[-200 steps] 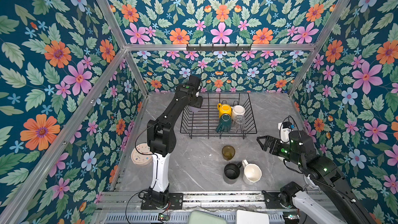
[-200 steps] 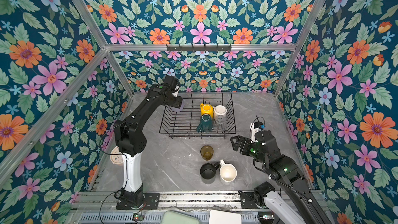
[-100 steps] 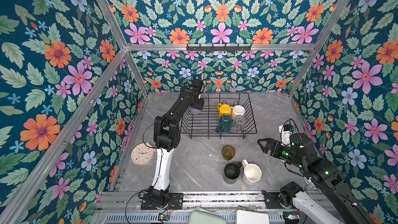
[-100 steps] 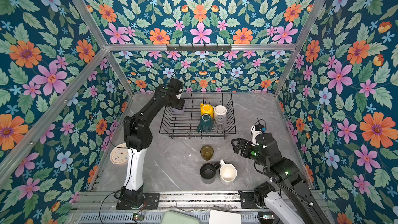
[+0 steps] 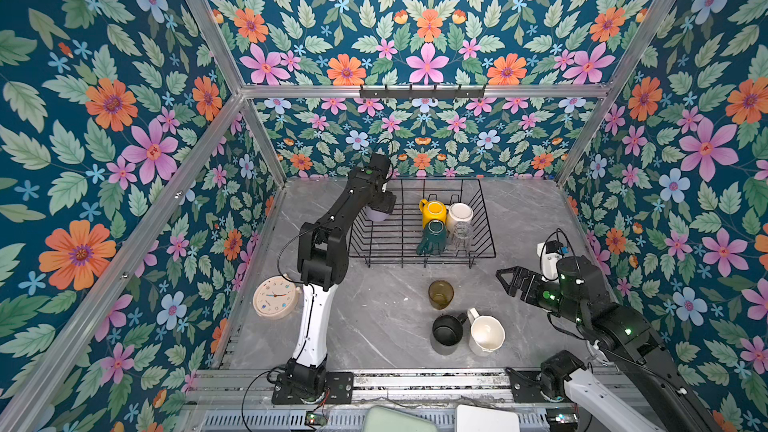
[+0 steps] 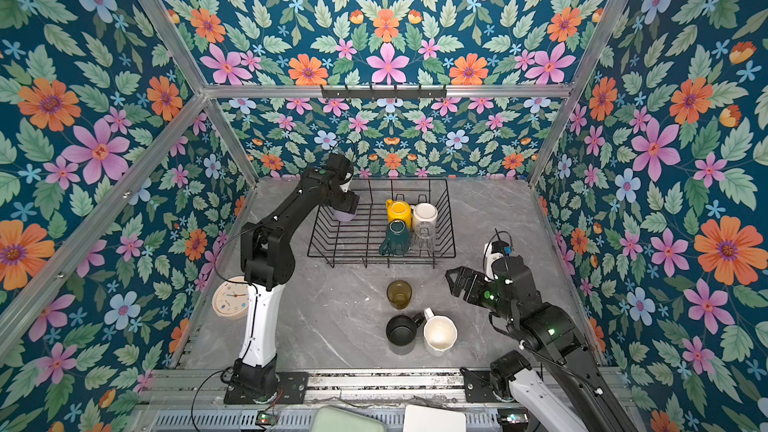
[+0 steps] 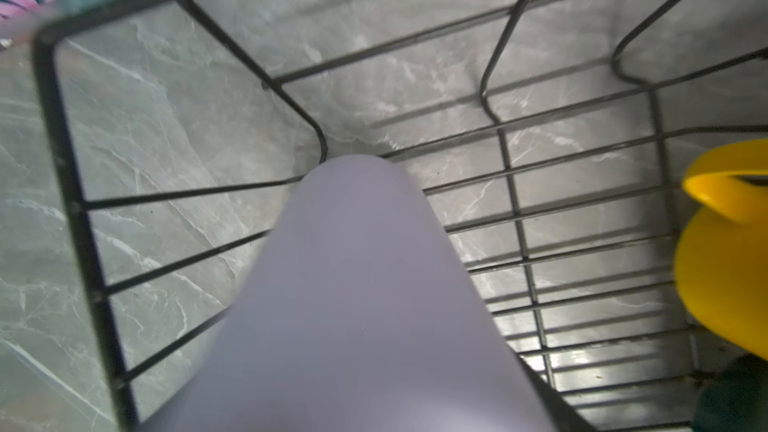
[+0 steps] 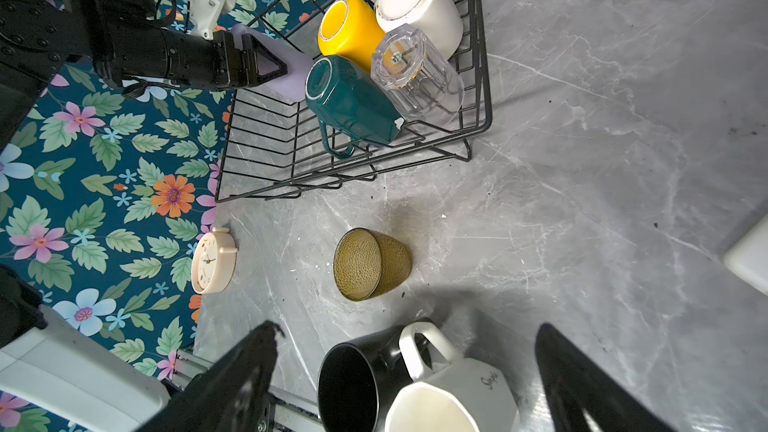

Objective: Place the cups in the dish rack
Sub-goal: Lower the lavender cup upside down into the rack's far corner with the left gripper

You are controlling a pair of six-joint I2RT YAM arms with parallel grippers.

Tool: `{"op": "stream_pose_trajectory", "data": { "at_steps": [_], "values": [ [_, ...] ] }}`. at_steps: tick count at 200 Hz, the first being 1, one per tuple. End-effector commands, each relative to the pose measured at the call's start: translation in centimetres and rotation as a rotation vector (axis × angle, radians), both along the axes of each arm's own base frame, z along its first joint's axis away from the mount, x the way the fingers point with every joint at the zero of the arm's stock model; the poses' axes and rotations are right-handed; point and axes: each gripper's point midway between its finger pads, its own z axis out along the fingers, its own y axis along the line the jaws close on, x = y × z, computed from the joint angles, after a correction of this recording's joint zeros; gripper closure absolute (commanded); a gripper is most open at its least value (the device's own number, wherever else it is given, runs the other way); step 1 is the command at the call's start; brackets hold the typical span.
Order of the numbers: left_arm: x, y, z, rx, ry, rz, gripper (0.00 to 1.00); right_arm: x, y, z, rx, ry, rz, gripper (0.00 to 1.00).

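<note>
Grey tabletop (image 5: 374, 326) carries three cups (image 5: 440, 293); dish rack (image 5: 390, 256) contains five more.

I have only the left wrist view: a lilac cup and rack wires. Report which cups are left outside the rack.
Observer: Three stand mouth up on the table in front of the rack: an amber glass, a black mug and a white mug.
Operator: Now the right end effector.
Observer: Open and empty, hovering to the right of the amber glass in a top view.
Operator: Now the rack's right end.
Observer: An upturned white cup sits there, with a clear glass bottom up in front of it.
</note>
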Motion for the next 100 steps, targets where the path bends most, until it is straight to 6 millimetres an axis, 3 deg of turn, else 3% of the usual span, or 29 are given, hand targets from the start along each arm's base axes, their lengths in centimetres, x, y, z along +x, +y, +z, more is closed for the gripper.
{"op": "stream_pose_trajectory", "data": {
  "at_steps": [1, 56, 75, 100],
  "values": [
    [-0.1, 0.4, 0.4, 0.022, -0.004, -0.004, 0.08, 0.0, 0.0, 0.1, 0.004, 0.0, -0.002, 0.04],
    [-0.3, -0.1, 2.3, -0.032, -0.052, -0.011, 0.0, 0.0, -0.2, 0.0, -0.024, 0.022, -0.001, 0.05],
    [-0.7, -0.4, 3.9, -0.072, -0.077, -0.011, 0.0, -0.1, -0.5, -0.3, -0.054, 0.044, -0.006, 0.08],
    [-0.5, -0.8, 7.8, -0.146, -0.201, -0.002, 0.0, -0.6, -0.2, -1.1, -0.082, 0.108, 0.026, 0.16]
  ]
}}
